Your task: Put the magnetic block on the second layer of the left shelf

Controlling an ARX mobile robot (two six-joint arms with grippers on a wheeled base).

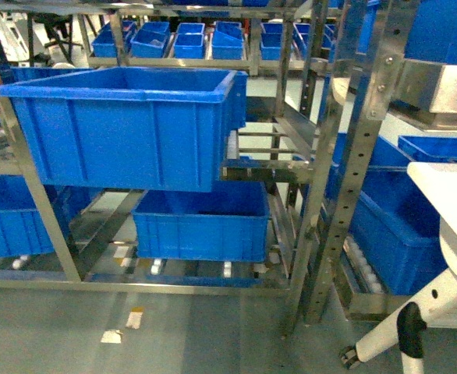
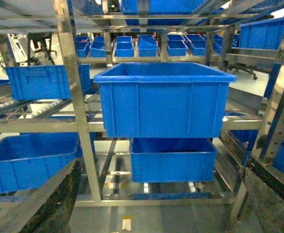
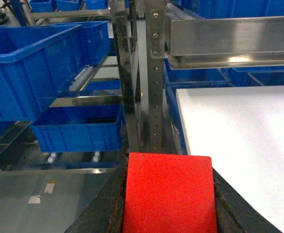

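Note:
The magnetic block (image 3: 168, 194) is a bright red, plain-faced piece that fills the bottom of the right wrist view. My right gripper (image 3: 168, 206) is shut on it, with a dark finger (image 3: 105, 208) pressed against each side. It is held in front of a steel shelf post (image 3: 149, 73). My left gripper (image 2: 156, 213) is open with nothing between its fingers (image 2: 50, 204); it faces the left shelf (image 2: 76, 97). On that shelf a big blue bin (image 2: 164, 102) rests on the second layer. Neither gripper shows in the head view.
A smaller blue bin (image 1: 201, 222) sits on the layer below the big bin (image 1: 127, 125). More blue bins (image 1: 400, 234) fill the right shelf behind a perforated steel post (image 1: 345, 156). A white surface (image 3: 239, 141) lies right of the block. Paper scraps (image 1: 123, 327) lie on the grey floor.

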